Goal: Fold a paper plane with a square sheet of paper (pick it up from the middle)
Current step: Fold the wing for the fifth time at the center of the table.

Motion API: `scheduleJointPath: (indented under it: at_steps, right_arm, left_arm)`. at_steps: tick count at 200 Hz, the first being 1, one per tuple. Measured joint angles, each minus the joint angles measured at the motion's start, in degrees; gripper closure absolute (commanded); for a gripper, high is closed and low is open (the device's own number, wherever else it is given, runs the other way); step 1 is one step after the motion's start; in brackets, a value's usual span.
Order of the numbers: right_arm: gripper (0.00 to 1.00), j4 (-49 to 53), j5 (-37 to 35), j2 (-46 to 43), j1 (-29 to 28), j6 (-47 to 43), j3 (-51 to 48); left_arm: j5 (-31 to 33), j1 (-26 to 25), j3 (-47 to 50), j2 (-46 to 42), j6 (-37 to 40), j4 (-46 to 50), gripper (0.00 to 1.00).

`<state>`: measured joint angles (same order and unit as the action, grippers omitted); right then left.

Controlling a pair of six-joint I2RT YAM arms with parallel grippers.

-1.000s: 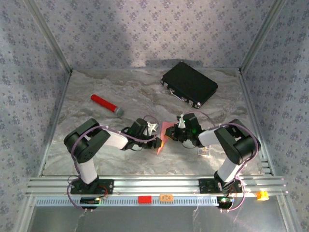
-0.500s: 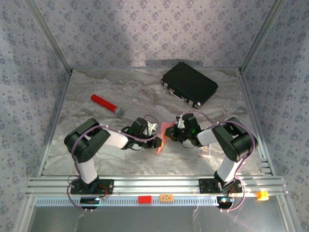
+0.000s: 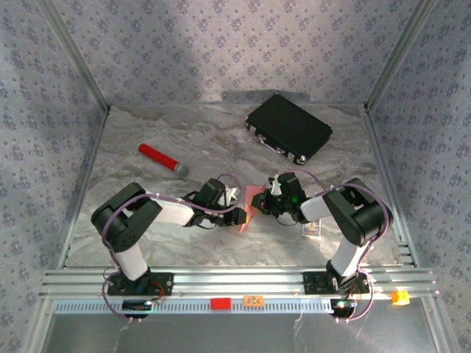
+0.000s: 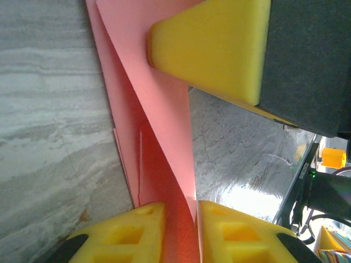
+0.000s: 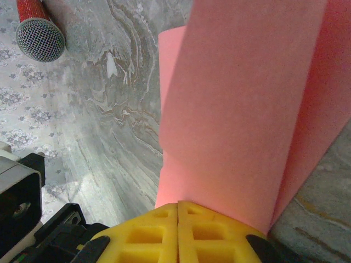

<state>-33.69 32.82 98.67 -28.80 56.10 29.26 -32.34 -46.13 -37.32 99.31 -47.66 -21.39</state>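
The sheet of paper [image 3: 246,220] is salmon pink and folded into long narrow layers with a crease. It hangs above the marble table between my two grippers. My right gripper [image 3: 259,204] is shut on one end; in the right wrist view its yellow pads [image 5: 178,205] meet with the paper [image 5: 241,109] rising from them. My left gripper [image 3: 240,216] faces it from the left. In the left wrist view its jaws [image 4: 181,205] stand a little apart, with the paper's layers [image 4: 159,98] lying loose in the gap. A right fingertip [image 4: 214,49] presses the paper's far end.
A red microphone with a grey mesh head [image 3: 163,159] lies at the left; the right wrist view catches its head [image 5: 38,33]. A black case [image 3: 288,126] sits at the back right. A small printed card [image 3: 313,230] lies by the right arm. Patterned walls enclose the table.
My left jaws have parted slightly around the paper, and the left arm's elbow has shifted a little left. The right gripper keeps its grip in the same place.
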Motion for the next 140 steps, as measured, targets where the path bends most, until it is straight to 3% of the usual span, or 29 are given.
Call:
scheduleJointPath:
  at_steps: [79, 140]
  right_arm:
    - [0.91, 0.07, -0.11, 0.00, 0.00, -0.02, 0.00]
    - [0.91, 0.28, -0.22, 0.00, 0.00, -0.02, 0.04]
  left_arm:
    - [-0.35, 0.00, 1.11, 0.00, -2.32, -1.92, 0.98]
    - [-1.42, 0.07, 1.27, 0.02, -2.38, -2.51, 1.00]
